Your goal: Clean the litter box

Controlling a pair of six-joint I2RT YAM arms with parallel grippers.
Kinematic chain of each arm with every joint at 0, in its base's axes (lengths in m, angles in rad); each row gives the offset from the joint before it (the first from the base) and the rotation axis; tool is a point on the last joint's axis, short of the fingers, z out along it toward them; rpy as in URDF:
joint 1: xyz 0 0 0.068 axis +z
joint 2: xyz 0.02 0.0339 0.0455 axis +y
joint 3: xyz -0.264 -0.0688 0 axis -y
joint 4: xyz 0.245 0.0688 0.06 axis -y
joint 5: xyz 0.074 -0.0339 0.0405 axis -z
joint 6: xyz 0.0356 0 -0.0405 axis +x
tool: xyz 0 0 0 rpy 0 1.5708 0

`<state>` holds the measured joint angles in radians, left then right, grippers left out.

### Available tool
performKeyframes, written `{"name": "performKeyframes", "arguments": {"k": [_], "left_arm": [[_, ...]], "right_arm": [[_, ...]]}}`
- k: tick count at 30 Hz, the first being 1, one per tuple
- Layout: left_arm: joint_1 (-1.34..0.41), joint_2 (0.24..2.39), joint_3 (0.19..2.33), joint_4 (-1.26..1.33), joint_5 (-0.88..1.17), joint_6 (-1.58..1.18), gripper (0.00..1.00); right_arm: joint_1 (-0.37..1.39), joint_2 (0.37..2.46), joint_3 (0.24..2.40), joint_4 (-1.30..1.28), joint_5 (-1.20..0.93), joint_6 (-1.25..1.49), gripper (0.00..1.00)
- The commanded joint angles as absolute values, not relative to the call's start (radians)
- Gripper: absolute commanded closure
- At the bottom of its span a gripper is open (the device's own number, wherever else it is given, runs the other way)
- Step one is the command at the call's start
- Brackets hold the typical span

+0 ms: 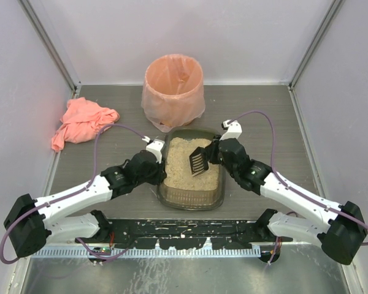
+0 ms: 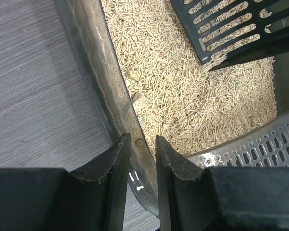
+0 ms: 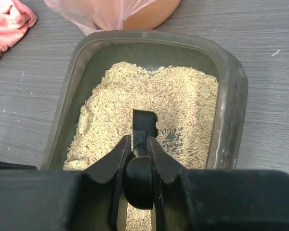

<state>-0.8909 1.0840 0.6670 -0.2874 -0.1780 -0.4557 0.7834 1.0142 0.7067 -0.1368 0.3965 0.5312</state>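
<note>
Grey wood-grain table (image 1: 264, 122), walled on 3 sides by pale panels (image 1: 233, 37) with metal posts at the back corners. Along the near edge, a black rail (image 1: 184, 236) flecked with white, with both arm bases bolted there. A purple cable (image 1: 110, 131) looped over each arm.

At the table's centre, just in front of the bin (image 1: 173, 92) and nearly touching its peach bag: the litter box (image 1: 191, 201), a dark translucent tray with rounded corners, its floor covered in beige pellets (image 2: 183, 86). Far left, well apart from both, a crumpled pink cloth (image 1: 83, 122).

Left gripper (image 2: 138, 149) at the tray's left side, its 2 fingers (image 2: 119, 166) astride the wall, 1 outside and 1 inside, closing, with the clear plastic between them but not yet gripped.

Right gripper (image 3: 137, 144) over the tray from the right, jaws drawn in tight on the rounded black handle of the scoop (image 1: 199, 160). Slotted black blade tilted, with its lower edge down at the pellets near the tray's middle.

Hard to make out: most of the scoop handle, covered by the fingers in the right wrist view, with only a short black stub past their tips. Blade cut off by the top edge in the left wrist view. At that view's lower right, a pale grey perforated piece (image 2: 260, 144), cropped by the frame and not identifiable. Bin interior in shadow, contents unclear.
</note>
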Motion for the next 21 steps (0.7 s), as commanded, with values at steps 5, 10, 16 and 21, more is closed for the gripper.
{"name": "performKeyframes", "arguments": {"k": [5,10,16,21], "left_arm": [[-0.895,1.116,0.703,-0.23,-0.143,-0.451,0.75],[-0.894,1.135,0.704,-0.217,-0.135,-0.451,0.77],[-0.895,1.154,0.701,-0.208,-0.116,-0.45,0.79],[-0.894,1.172,0.701,-0.198,-0.103,-0.446,0.82]], "right_arm": [[0.784,1.043,0.765,-0.086,0.291,0.571,0.99],[0.783,1.097,0.765,-0.067,0.241,0.624,1.0],[0.784,1.121,0.713,-0.014,0.181,0.72,0.99],[0.784,1.113,0.636,0.056,0.147,0.834,1.0]]}}
